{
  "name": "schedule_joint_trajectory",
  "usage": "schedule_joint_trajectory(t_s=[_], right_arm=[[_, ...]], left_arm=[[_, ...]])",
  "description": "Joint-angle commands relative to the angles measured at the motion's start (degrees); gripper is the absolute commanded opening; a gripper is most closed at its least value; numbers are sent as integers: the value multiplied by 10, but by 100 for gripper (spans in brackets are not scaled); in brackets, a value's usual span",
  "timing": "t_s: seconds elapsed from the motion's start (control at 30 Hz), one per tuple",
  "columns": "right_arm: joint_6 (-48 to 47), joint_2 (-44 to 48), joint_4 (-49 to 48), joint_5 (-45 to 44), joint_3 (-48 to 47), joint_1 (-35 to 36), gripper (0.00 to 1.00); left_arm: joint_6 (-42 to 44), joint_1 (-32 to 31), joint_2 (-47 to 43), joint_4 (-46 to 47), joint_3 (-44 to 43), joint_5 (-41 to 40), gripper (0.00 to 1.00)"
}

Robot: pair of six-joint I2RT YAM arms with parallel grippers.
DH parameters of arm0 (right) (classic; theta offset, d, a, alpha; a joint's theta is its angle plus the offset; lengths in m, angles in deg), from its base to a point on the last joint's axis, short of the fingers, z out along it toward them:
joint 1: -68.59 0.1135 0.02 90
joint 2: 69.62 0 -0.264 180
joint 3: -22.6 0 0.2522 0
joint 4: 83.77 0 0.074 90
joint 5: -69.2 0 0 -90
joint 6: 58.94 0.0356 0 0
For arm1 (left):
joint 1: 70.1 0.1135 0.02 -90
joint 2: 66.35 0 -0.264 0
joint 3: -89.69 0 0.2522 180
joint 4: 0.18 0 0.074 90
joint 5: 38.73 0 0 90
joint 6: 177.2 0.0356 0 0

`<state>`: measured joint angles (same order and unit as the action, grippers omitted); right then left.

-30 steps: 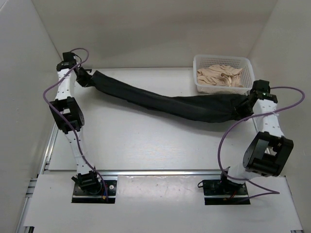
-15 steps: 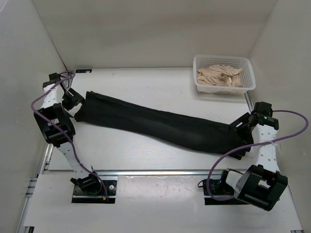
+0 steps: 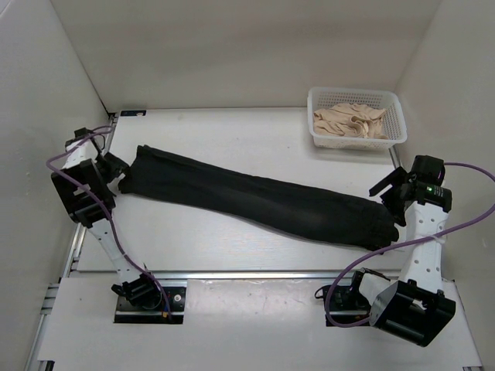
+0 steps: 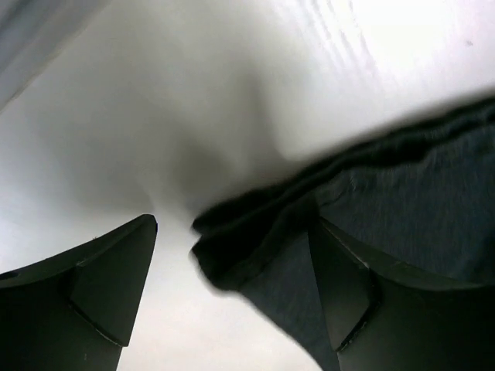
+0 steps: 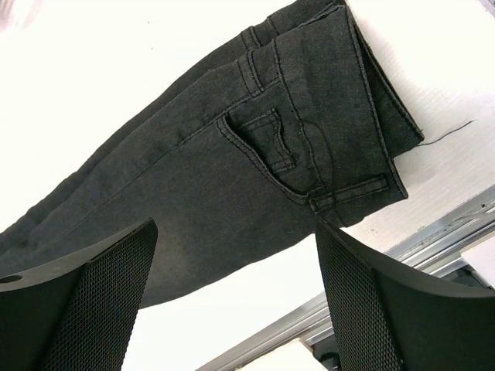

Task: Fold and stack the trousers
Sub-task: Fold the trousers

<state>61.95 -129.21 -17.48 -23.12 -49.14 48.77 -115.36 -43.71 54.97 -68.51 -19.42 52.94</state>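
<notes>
Trousers (image 3: 255,197) lie straight; left end effector (image 3: 116,171) and right end effector (image 3: 389,199) spread, holding nothing; best pinch hems squarely, carry onto waistband.

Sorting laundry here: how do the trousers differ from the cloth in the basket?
The trousers are black; the cloth is beige. The trousers lie stretched long and flat on the table; the cloth sits crumpled in the basket. The trousers are far larger than the cloth. Both are fabric.
</notes>
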Motion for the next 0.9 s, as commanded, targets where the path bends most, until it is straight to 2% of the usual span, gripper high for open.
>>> schedule_joint_trajectory(t_s=[0.0,0.03,0.17,0.27,0.33,0.43,0.53,0.77,0.8,0.87], right_arm=[[-14,3,-5,16,-16,-1,87],[-14,3,-5,16,-16,-1,87],[-14,8,-5,22,-16,-1,86],[-14,8,-5,22,-16,-1,86],[-14,8,-5,22,-22,-1,86],[-14,8,-5,22,-28,-1,86],[-14,13,-5,27,-28,-1,86],[-14,25,0,37,-28,-1,86],[-14,25,0,37,-28,-1,86],[-14,30,0,44,-28,-1,86]], left_arm=[[2,-16,22,13,-40,13,91],[2,-21,33,13,-54,8,90],[-9,-27,61,8,-78,3,72],[-23,-27,80,-10,-105,-20,39],[-23,-27,87,-43,-136,-33,10],[-17,-32,55,-67,-183,-90,10],[-5,-45,-12,-67,-197,-107,10],[37,-129,-128,-77,-208,-112,10],[46,-156,-149,-77,-194,-116,10],[46,-201,-162,-90,-194,-174,10]])
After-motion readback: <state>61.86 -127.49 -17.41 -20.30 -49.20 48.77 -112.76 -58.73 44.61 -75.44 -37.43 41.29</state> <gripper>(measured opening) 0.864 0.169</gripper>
